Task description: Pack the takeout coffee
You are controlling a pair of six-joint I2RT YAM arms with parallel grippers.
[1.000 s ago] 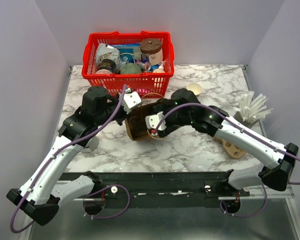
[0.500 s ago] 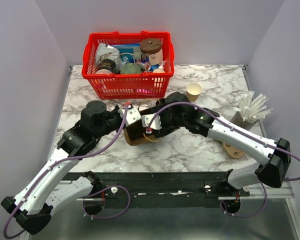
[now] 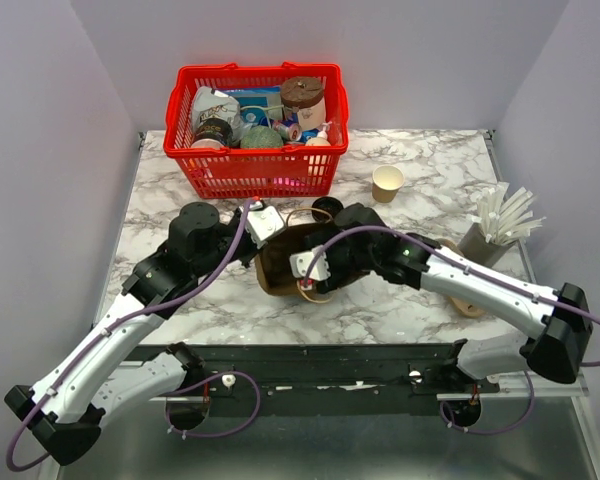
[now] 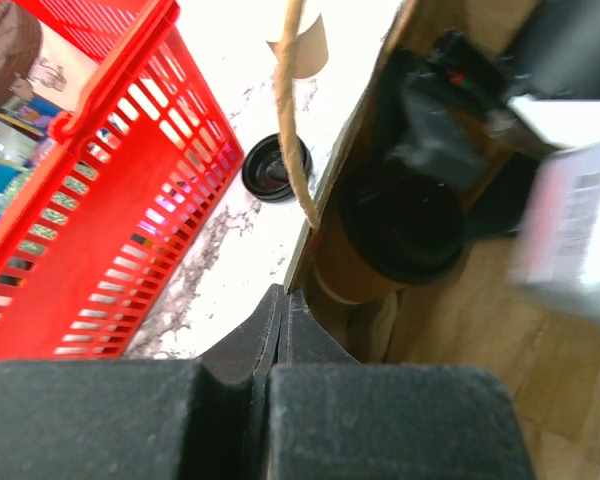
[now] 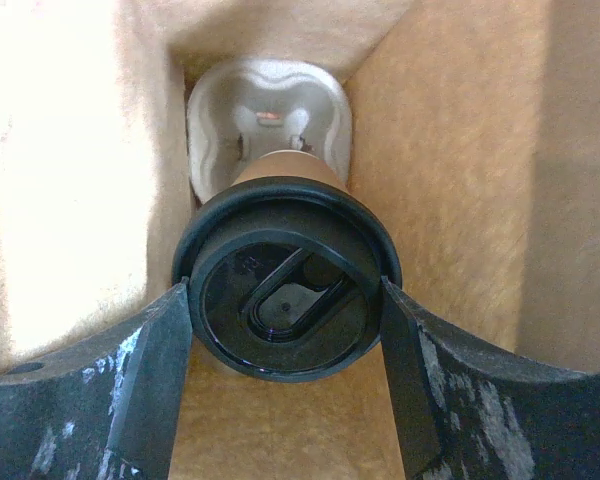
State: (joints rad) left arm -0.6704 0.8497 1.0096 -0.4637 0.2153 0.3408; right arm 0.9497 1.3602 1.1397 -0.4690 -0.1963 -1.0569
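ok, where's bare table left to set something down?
Back right, between the paper cup and the straws; also the front strip below the bag. Centre is crowded: bag with a lidded cup inside, loose lid, basket behind.

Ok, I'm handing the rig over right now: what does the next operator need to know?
Tools: left tool is shut on the mouth edge of the brown paper bag, standing upright; right tool is inside it, shut on the black-lidded cup, in front of the pulp carrier.
The tan open cup stands on the table outside the bag, a loose black lid nearby.
Done: carrier in bag.
Left: seat and release the lidded cup, then probably lid and pack the open cup.
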